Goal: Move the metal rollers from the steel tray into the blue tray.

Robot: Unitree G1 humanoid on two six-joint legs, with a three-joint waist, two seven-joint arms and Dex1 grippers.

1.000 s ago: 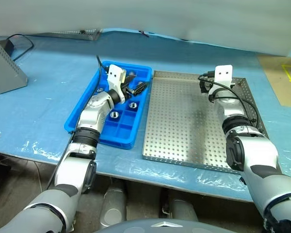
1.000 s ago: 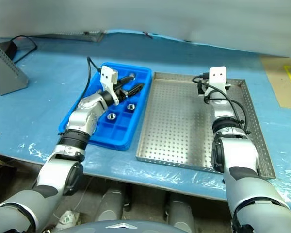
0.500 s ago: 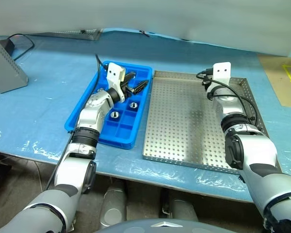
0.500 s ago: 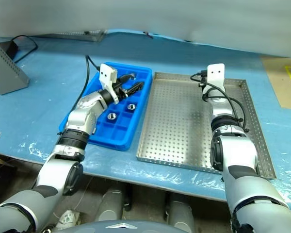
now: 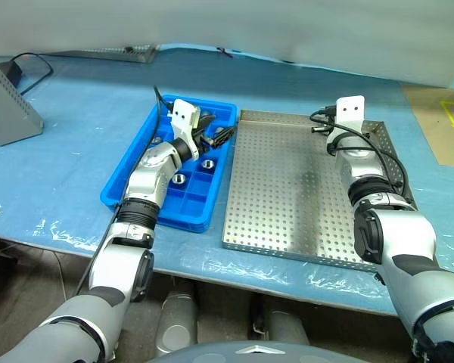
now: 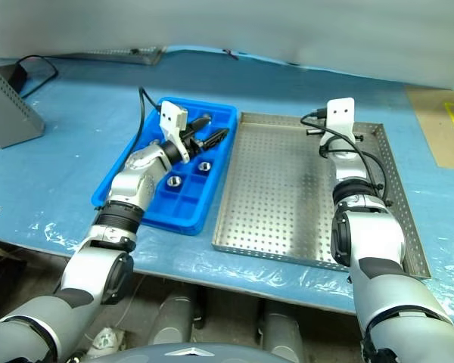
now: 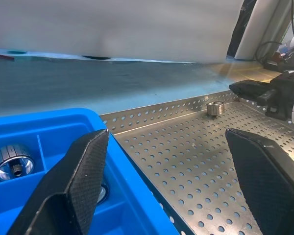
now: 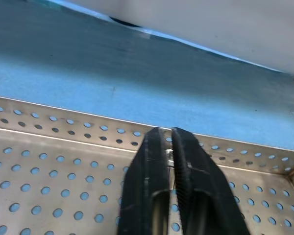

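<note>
The left gripper (image 5: pixel 214 127) hovers over the far end of the blue tray (image 5: pixel 185 221). Its two black fingers are spread wide and hold nothing. Two metal rollers (image 5: pixel 178 179) already sit in separate compartments of the blue tray, beside that arm's wrist.

Just to the right lies the steel tray (image 5: pixel 280 197), its perforated floor almost bare. One remaining roller (image 7: pixel 215 108) stands on that floor close to the far rim.

At the tray's far right corner is the right gripper (image 8: pixel 165 131). This is what has just changed: a second ago its jaws were wide apart, and now the fingers are pressed together with barely a slit between them. No roller shows between them. In the left wrist view the roller sits free on the tray, just beside the right fingertips.

So the grab appears to have missed. The right gripper probably needs to reopen and line up on the roller again before that last piece can go to the blue tray.
</note>
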